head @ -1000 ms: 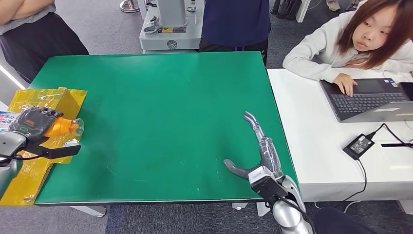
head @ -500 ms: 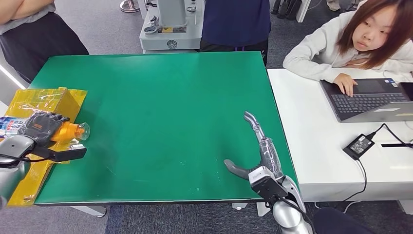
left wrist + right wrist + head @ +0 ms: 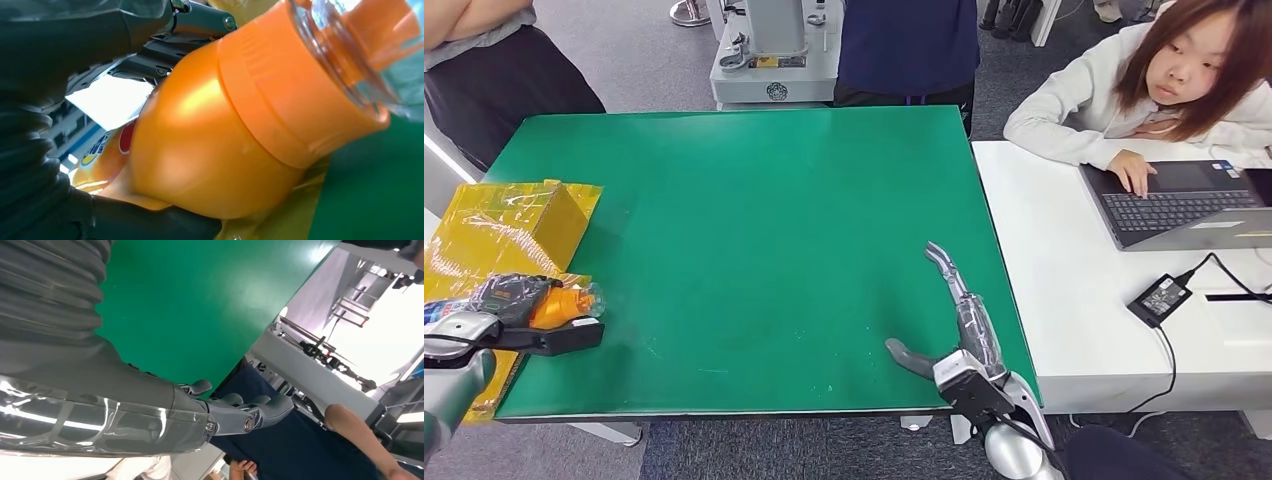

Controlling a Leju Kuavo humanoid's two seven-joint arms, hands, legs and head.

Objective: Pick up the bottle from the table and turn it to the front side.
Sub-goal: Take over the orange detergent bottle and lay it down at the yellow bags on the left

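The bottle [image 3: 564, 303] is gripped in the left hand [image 3: 509, 298] at the desk's [image 3: 774, 220] left edge, lying sideways, cap pointing inward. The right hand [image 3: 954, 310] is held spread, well apart.

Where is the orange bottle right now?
In the head view, the orange bottle lies sideways in the left hand at the green table's near-left corner, over the yellow wrapped cardboard.

A robotics lab or office: grey carpet [image 3: 644, 60], a green bench [image 3: 754, 230], a person at a laptop [image 3: 1184, 200] on a white desk [image 3: 1074, 290], machine base [image 3: 774, 60] behind.
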